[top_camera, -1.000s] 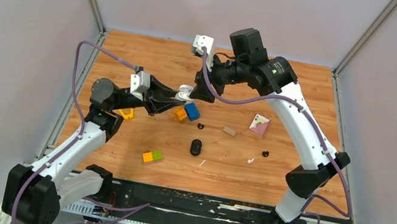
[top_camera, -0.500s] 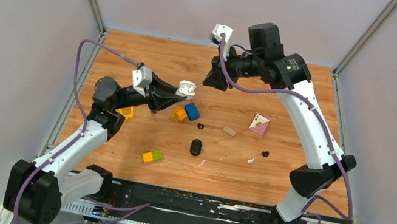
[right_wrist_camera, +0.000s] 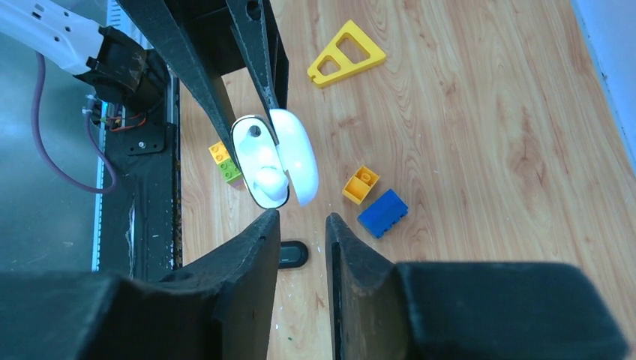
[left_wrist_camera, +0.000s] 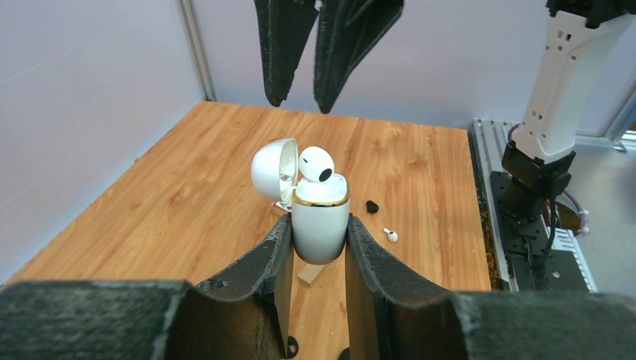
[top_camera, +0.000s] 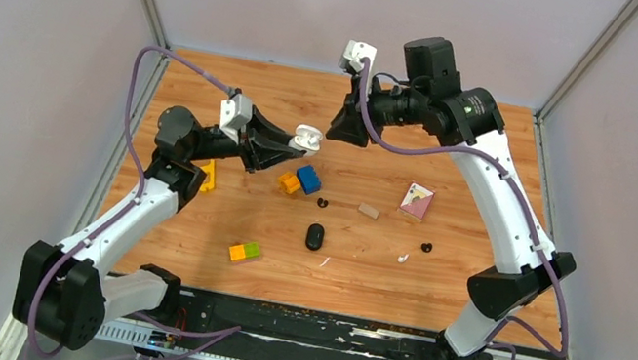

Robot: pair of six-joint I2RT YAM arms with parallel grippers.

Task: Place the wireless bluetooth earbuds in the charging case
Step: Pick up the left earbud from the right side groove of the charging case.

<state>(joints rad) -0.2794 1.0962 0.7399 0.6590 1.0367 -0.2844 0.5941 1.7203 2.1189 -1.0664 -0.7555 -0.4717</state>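
Four buds, two cases, three blocks and four single bits, counted over the table [top_camera: 471,306]
Two white buds: seated bud [left_wrist_camera: 316,163] in the white case [left_wrist_camera: 320,221], loose bud [top_camera: 403,256] toward the right edge. Two black buds: middle bud [top_camera: 322,202] and right bud [top_camera: 426,247], the latter near the loose one. Two cases: the white one, lid open, and a black case [top_camera: 315,237] mid-table. Three blocks: blue block [top_camera: 308,178] touching orange block [top_camera: 291,183], plus a yellow-green block [top_camera: 244,251] nearer the near edge. One each: yellow triangle [top_camera: 208,182] by the left edge, peg [top_camera: 369,211], pink card [top_camera: 416,200], white sliver [top_camera: 324,261]
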